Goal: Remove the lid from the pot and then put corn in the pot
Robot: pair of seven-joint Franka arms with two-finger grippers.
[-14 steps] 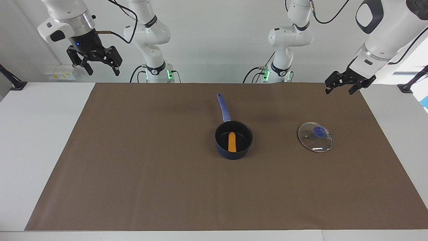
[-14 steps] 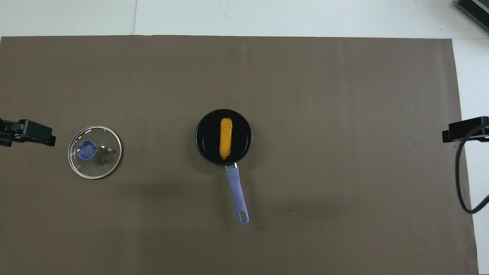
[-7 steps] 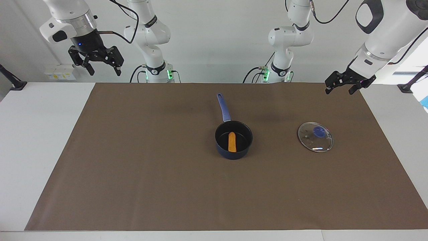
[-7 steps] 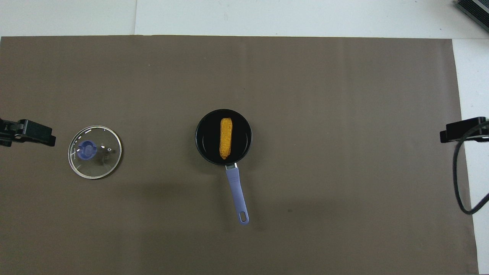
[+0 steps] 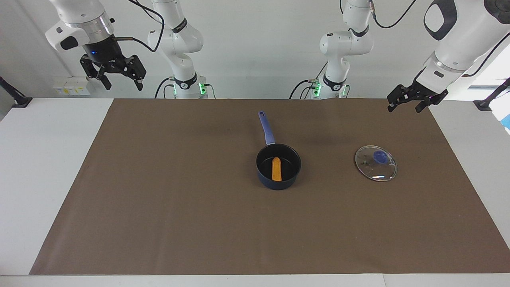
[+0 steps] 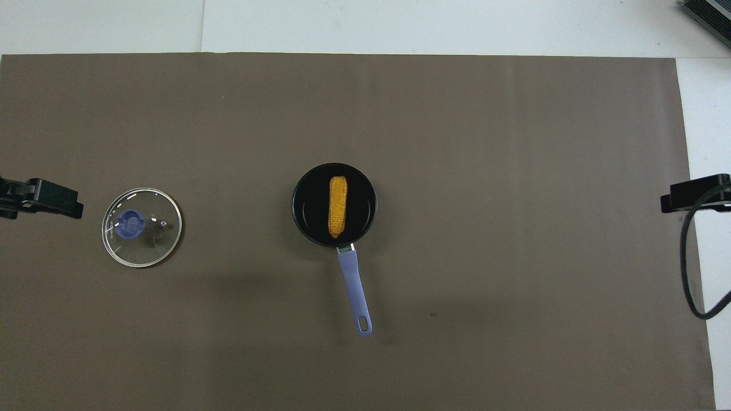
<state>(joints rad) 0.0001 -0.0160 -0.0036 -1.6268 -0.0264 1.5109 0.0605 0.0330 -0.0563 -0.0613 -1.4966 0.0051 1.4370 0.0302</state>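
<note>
I had the pot sitting near the middle of the brown mat, and the corn lay flat inside it on the black bottom. The cob's long axis ran toward and away from the robots, in line with the pot's handle, which pointed straight at the robots' edge of the mat. The lid was off, resting flat on the mat beside the pot toward the left arm's end, well apart from it, its blue knob seeming to face up, though I could not be sure through the glass.

My left gripper hung in the air over the mat at its own end, about midway between the front and back edges, jaws spread wide and empty; the lid lay well clear of it. My right gripper was raised high by the mat's edge at the right arm's end, about midway between front and back, fingers wide, holding nothing, well away from pot and corn.
</note>
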